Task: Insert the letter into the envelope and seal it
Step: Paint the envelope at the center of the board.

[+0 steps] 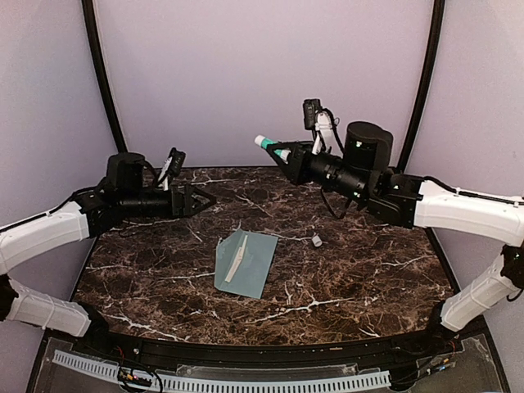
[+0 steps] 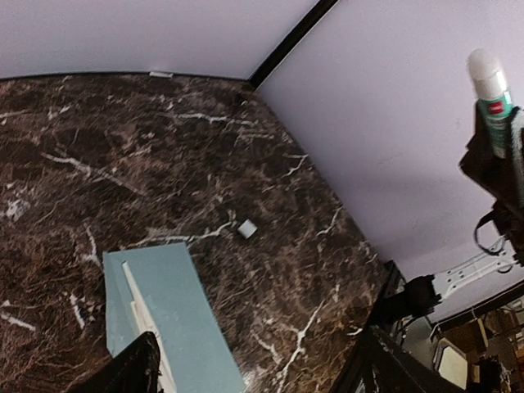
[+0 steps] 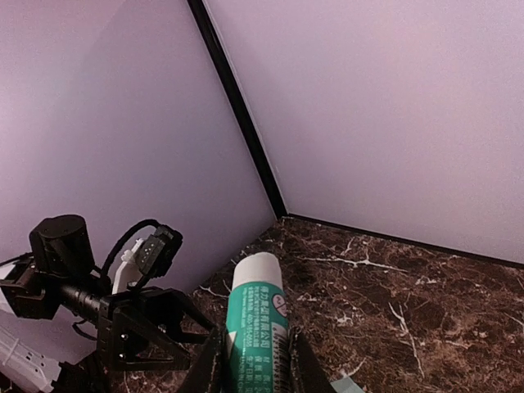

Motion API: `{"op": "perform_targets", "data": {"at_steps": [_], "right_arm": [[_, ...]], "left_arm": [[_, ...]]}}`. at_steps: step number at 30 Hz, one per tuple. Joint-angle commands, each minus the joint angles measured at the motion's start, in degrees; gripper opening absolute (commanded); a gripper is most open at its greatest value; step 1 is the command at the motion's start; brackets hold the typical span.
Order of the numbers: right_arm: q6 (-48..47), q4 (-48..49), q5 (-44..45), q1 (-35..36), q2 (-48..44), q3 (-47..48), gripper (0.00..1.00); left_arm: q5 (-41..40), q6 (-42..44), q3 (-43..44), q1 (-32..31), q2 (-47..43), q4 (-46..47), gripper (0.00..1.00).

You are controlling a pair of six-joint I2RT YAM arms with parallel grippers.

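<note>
Pale lilac walls [image 1: 262,74] close the booth on three sides, w/ black posts [image 1: 102,82] in the back corners. A dark brown marble counter [image 1: 352,278] w/ white veins carries everything. A white slotted cable strip [image 1: 246,381] runs along its near edge.

White-and-black L arm [image 1: 49,233] stretches in from the left, above the counter's back-left part. L jaws are released, spread wide w/ nothing btwn them, and point toward ctr. R arm [image 1: 458,205] stretches in from the right and sits higher. R jaws are clenched round a teal-and-white glue stick [image 1: 267,144], well above the counter, its white end aimed left.

Pale teal paper envelope [image 1: 255,260] lies flat near ctr of the counter, slightly left of middle and tilted, apart from both arms. Cream paper letter [image 1: 236,264] shows only as a thin strip running lengthwise near the envelope's left edge. In the L wrist view there is teal on either side of it. The rest is hidden, so I can't tell how far in it sits or whether the flap is down.

Small grey-white cap [image 1: 316,241] lies on bare marble right of and just behind the envelope, not touching it. It's the only loose bit near the envelope. L jaws hang nearest the envelope, back-left of it, and the glue stick is further back and higher.
</note>
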Motion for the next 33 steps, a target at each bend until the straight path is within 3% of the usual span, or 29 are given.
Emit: {"op": "perform_targets", "data": {"at_steps": [1,6,12,17,27,33], "right_arm": [[-0.35,-17.87,1.40,-0.71,-0.09,1.53,0.08],[1.82,-21.35,0.50,-0.84,-0.74,-0.66,0.08],[2.70,-18.98,-1.62,-0.93,0.97,-1.85,0.08],[2.23,-19.31,-4.53,-0.95,3.12,-1.19,0.07],[3.64,-18.68,-5.39,-1.47,3.11,-3.77,0.07],[3.88,-18.68,-7.01,-1.77,3.69,-4.42,0.07]], "left_arm": [[-0.79,12.36,2.62,0.65,7.34,-20.58,0.83],[-4.67,14.43,3.00,0.66,13.25,-21.93,0.82],[-3.04,13.81,3.56,0.66,19.73,-20.70,0.82],[-0.02,12.48,3.98,1.09,24.54,-17.24,0.65],[2.43,9.75,5.28,2.02,30.88,-12.29,0.57],[4.00,6.98,5.79,2.48,33.56,-9.03,0.46]]}}
